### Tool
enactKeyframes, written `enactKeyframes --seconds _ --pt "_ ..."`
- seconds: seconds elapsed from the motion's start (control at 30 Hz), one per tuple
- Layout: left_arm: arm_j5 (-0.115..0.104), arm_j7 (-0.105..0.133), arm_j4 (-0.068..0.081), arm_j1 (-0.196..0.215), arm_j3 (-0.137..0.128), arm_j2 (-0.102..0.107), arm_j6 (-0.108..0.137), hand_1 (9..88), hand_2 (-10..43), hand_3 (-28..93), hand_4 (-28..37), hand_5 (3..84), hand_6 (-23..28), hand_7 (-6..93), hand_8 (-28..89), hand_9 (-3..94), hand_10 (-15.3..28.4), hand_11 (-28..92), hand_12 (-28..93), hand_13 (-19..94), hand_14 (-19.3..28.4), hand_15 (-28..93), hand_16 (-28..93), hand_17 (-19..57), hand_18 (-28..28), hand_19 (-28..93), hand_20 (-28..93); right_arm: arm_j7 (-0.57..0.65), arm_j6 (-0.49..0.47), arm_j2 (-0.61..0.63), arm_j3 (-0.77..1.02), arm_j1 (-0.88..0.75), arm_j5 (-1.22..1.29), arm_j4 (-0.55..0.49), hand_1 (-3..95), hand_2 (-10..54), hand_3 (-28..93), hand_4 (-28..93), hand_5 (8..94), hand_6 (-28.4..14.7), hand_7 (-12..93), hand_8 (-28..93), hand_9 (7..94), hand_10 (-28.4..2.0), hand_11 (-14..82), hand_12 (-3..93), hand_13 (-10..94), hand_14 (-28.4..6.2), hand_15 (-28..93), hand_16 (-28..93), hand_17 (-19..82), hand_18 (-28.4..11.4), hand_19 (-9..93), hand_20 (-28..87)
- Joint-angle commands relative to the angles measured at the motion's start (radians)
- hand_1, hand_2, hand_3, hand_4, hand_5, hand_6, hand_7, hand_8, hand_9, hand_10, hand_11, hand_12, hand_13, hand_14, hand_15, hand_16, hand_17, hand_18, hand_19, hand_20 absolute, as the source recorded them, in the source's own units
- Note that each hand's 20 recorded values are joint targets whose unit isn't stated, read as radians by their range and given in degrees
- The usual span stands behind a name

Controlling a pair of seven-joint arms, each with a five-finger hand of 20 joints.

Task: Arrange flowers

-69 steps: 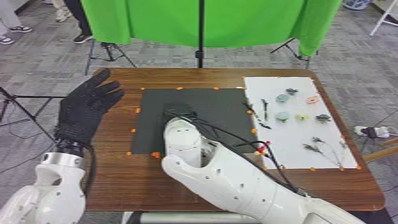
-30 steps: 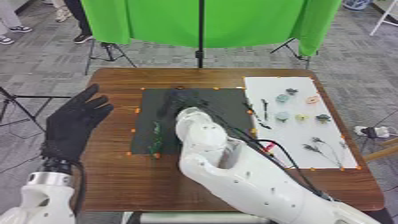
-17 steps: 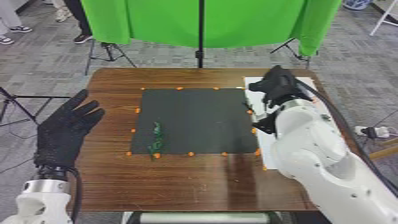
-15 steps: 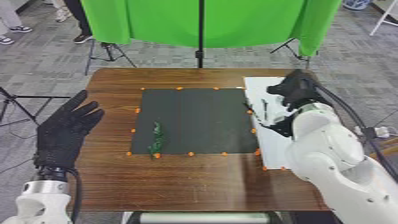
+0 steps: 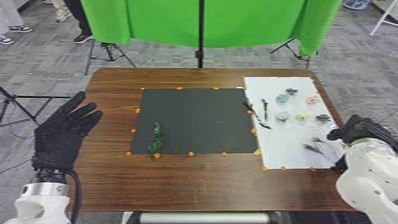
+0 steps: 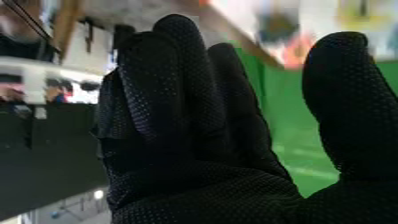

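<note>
The place looks like a robotics lab or test area; two white jointed robot arms (image 5: pixel 369 170) come in at a brown wooden table (image 5: pixel 222 187); orange marks (image 5: pixel 157 156) line a dark mat (image 5: pixel 195 120) and a white sheet (image 5: pixel 280 147); a green cloth backdrop (image 5: pixel 258 25), black tripod legs (image 5: pixel 108 47) and grey floor tiling (image 5: pixel 240 60) lie beyond.

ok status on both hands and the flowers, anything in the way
Left hand open, left of the mat. Right hand open, over the sheet's right edge, partly blocking it. Green stem on the mat, flowers on the sheet.
</note>
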Motion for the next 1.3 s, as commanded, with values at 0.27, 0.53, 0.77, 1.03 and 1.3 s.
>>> enactKeyframes --seconds 0.27,0.53,0.77,1.03,1.3 --pt "0.007 -0.027 0.005 0.015 -0.010 -0.032 0.000 24.4 6.5 80 -23.3 40.6 10.4 11.9 -9 36.5 20.4 27 12 26 27.3 53 -8 -9.8 25.1 53 13 0.023 -0.056 -0.002 -0.075 -0.036 -0.026 0.053 36.5 -8.0 74 -24 65.5 -5.4 13 -11 72.3 -19.7 38.9 17.2 68 -15.7 72 11 32 -28.4 93 16" --pt "0.011 -0.034 0.005 0.010 -0.011 -0.039 -0.003 24.6 6.2 81 -23.2 40.7 10.5 11.9 -9 36.5 20.5 27 12 26 27.4 53 -8 -9.8 25.1 53 13 0.016 -0.022 0.021 -0.171 0.031 -0.098 0.095 53.6 -9.5 68 -28 86.9 -1.8 17 3 84.5 -13.2 38.3 21.0 78 -10.5 68 14 38 -26.4 93 25" --pt "0.009 -0.023 -0.004 0.033 -0.028 -0.037 0.006 24.6 6.2 81 -23.2 40.7 10.5 12.0 -9 36.5 20.4 27 12 26 27.4 53 -8 -9.9 25.2 53 14 -0.017 0.105 0.024 -0.176 0.072 -0.179 0.024 55.1 -9.5 68 -28 90.0 -1.2 17 7 89.1 -12.2 40.7 20.5 83 -8.8 69 16 43 -25.8 93 34" --pt "0.009 -0.021 -0.019 0.064 -0.058 -0.035 0.018 24.7 6.3 80 -23.2 40.7 10.6 12.0 -9 36.5 20.4 27 12 26 27.3 53 -8 -9.9 25.2 53 14 -0.127 0.100 -0.122 -0.426 0.422 -0.202 -0.025 54.7 -9.5 70 -28 91.3 -2.2 17 8 90.7 -12.4 41.3 21.0 84 -8.5 70 17 44 -25.7 93 39" --pt "0.001 -0.014 -0.021 0.050 -0.035 -0.006 0.031 24.7 6.4 80 -23.1 40.7 10.6 11.9 -9 36.5 20.4 27 12 26 27.3 53 -8 -9.9 25.2 53 14 -0.254 0.022 -0.458 -0.716 0.669 -0.275 0.137 54.3 -9.5 71 -28 91.5 -2.2 17 9 91.2 -12.4 41.7 21.3 85 -8.4 71 17 45 -26.1 93 42"
